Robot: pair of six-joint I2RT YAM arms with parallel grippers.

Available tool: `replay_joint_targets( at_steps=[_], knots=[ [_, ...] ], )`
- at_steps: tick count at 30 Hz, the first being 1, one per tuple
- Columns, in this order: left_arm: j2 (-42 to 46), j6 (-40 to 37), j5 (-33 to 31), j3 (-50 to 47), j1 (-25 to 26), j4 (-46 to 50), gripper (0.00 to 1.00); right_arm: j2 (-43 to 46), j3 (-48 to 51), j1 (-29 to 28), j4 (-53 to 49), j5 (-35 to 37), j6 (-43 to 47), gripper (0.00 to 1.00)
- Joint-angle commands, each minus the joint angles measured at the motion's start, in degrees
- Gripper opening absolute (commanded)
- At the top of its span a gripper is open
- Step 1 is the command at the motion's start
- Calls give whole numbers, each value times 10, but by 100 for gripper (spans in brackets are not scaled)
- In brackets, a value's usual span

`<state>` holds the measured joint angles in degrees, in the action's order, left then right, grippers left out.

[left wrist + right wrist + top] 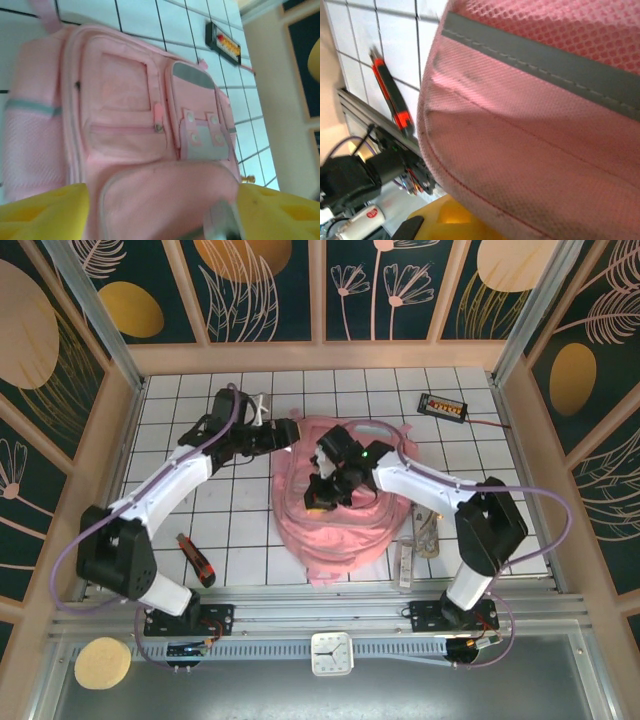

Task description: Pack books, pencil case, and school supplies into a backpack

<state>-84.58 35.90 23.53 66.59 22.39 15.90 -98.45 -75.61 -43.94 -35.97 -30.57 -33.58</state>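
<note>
1. Right beneath the left claw (287, 437), the backpack (335, 530) lies flat on the tiled table (180, 495), with its upper edge at the claw's tips.
2. The left claw is released. In its wrist view the two yellow fingers (42, 212) stand wide apart, and a pink pocket flap and a greyish tab (220, 220) lie between them, neither of them gripped.
3. Ahead of that claw are the backpack's front pockets, one topped by a silvery strip (192, 75). Farther ahead, past the bag, a small black box (223, 42) with orange marks rests on the tiles.
4. The right claw (322, 490) sits on the middle of the backpack and is clenched. Pink mesh with a grey reflective strip drapes close over it, above one yellow finger (447, 220). Whether cloth is caught in the jaws cannot be told.
5. Behind the right claw, toward its arm's base, a whitish ruler-like bar (405, 565) lies on the table just beside the backpack's edge.
6. Well apart from the left claw, back near its arm's base, a red-and-black utility knife (197, 560) lies on the tiles.
</note>
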Motion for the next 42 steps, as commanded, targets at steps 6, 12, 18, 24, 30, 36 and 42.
replay_joint_targets(
  at_steps=[6,12,18,24,30,36,42],
  knots=[
    [160,-5,-76,-157,4,-4,99,-48,-78,4,-30,-32,43,45],
    [202,-26,-89,-154,4,57,99,57,-64,-16,-112,22,46,50],
    [224,-80,-66,-179,5,63,99,105,-117,-28,-216,206,218,50],
    [177,-132,-55,-168,56,51,99,81,-80,-14,-163,313,409,52],
    [122,-193,-84,-146,71,75,99,27,-83,13,-123,362,487,51],
    [73,-261,-54,-112,79,81,96,0,-77,19,-124,339,514,49],
    [22,-302,-25,-67,95,97,90,23,-78,19,-129,269,500,53]
  ],
)
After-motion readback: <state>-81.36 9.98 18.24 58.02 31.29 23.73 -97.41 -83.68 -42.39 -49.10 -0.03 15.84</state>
